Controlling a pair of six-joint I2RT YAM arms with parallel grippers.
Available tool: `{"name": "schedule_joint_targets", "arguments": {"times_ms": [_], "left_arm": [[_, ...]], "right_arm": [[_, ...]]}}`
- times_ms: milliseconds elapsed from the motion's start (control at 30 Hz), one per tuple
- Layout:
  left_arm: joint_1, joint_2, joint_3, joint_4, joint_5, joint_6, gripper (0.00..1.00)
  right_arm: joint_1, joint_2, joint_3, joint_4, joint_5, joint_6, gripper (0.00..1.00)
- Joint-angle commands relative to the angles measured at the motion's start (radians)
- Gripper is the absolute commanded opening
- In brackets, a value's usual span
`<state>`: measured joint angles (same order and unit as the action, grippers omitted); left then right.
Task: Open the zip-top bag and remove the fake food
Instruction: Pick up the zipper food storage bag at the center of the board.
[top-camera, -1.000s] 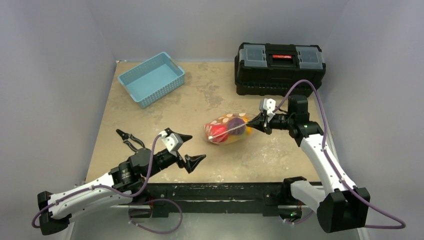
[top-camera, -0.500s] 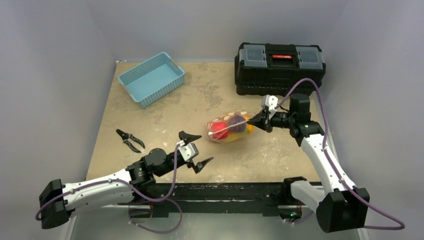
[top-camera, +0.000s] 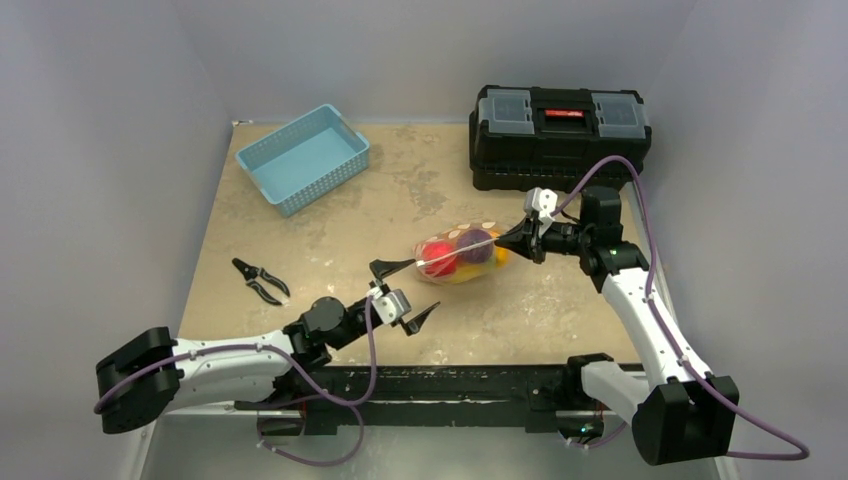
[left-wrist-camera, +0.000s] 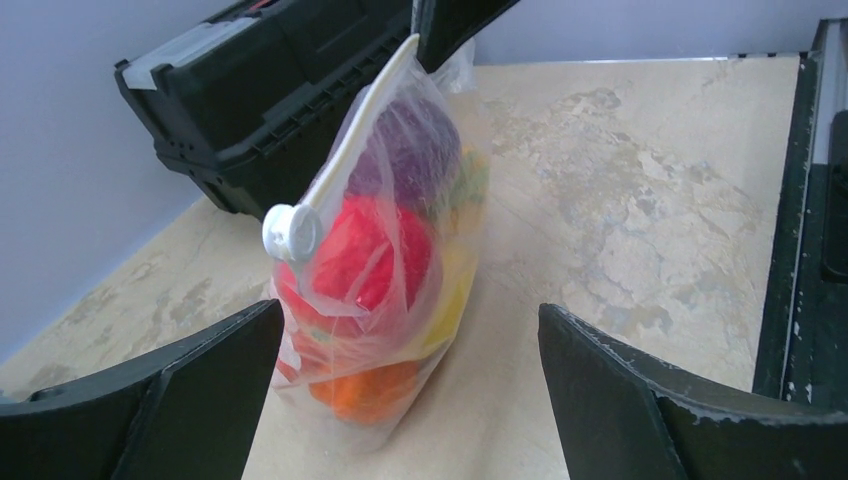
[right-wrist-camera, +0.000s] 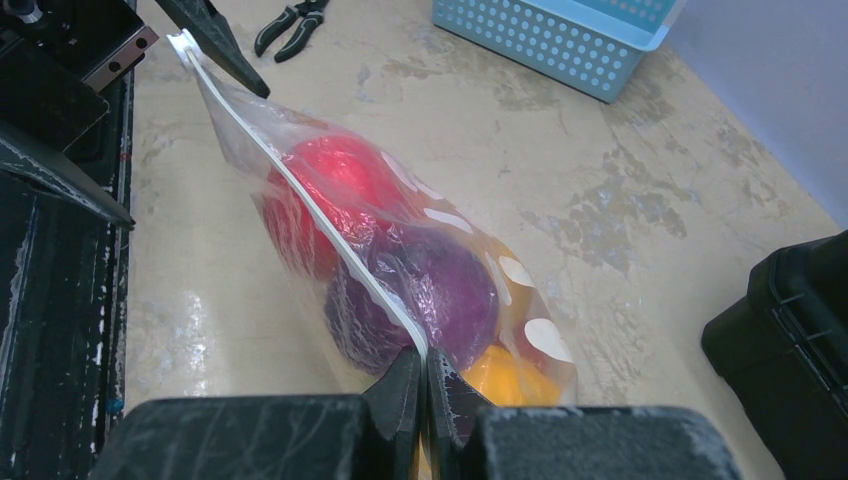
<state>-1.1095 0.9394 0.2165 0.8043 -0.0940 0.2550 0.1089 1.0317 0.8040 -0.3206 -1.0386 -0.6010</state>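
The zip-top bag (top-camera: 458, 256) stands on edge mid-table, clear with white dots, its white zip strip (right-wrist-camera: 300, 205) running along the top. The fake food shows through it: a red piece (right-wrist-camera: 335, 175), a purple piece (right-wrist-camera: 440, 285) and an orange-yellow piece (right-wrist-camera: 505, 378). My right gripper (top-camera: 520, 242) is shut on the strip's right end (right-wrist-camera: 422, 365). My left gripper (top-camera: 405, 290) stands wide open just short of the bag's left end. The white slider (left-wrist-camera: 290, 232) sits at that end, above and ahead of the open jaws (left-wrist-camera: 408, 330). Neither left finger touches the bag.
A black toolbox (top-camera: 560, 135) sits at the back right, close behind the bag. A light-blue perforated basket (top-camera: 303, 157) is at the back left. Black pliers (top-camera: 260, 280) lie on the table's left, beside the left arm.
My left arm has swung right and forward, bringing its open gripper up to the bag's left end. The right gripper still pinches the zip strip, and the bag stands slightly more upright.
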Motion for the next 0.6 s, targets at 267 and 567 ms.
{"name": "schedule_joint_targets", "arguments": {"times_ms": [267, 567], "left_arm": [[-0.004, 0.173, 0.023, 0.398, -0.087, -0.01, 0.73], [0.006, 0.324, 0.02, 0.615, -0.108, -0.066, 0.57]], "right_arm": [[-0.005, -0.013, 0.011, 0.042, -0.032, 0.017, 0.0], [-0.006, -0.014, 0.009, 0.041, -0.037, 0.015, 0.0]]}}
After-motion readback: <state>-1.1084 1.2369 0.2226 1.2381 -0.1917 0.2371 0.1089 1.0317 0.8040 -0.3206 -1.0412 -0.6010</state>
